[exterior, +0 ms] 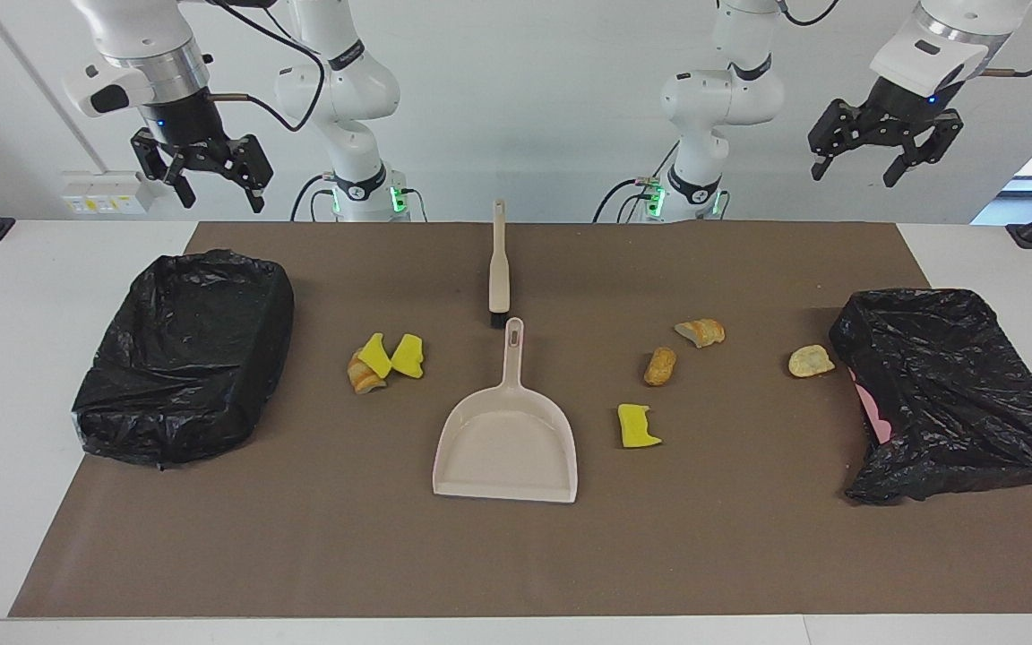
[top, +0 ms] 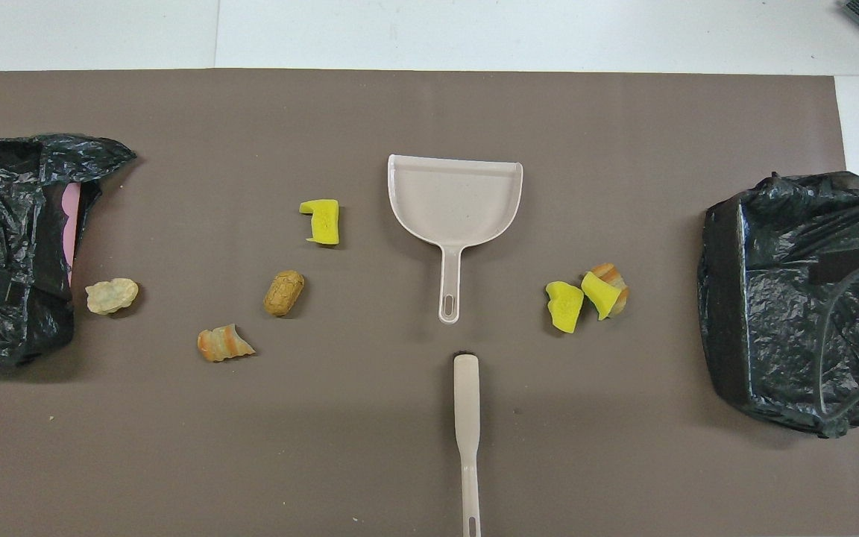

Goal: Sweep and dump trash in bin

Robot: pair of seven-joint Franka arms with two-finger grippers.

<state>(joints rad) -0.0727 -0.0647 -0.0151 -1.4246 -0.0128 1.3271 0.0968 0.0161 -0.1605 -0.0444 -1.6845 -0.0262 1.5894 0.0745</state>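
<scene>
- Jaws stand wide and empty on both: my left gripper (exterior: pixel 881 161) and right gripper (exterior: pixel 208 175) wait high above the table's (exterior: pixel 59 269) two ends.
- I see the trash (exterior: pixel 640 426) scattered: yellow spongy and tan bready scraps on both sides of the dustpan (exterior: pixel 505 443).
- Brush (exterior: pixel 499 269) lies nearer the robots than the dustpan; black-bagged bins (exterior: pixel 184 358) sit at each end.

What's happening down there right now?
Left end effector and right end effector open, raised, waiting. Trash scattered on mat; dustpan and brush untouched. Nothing in the way.
</scene>
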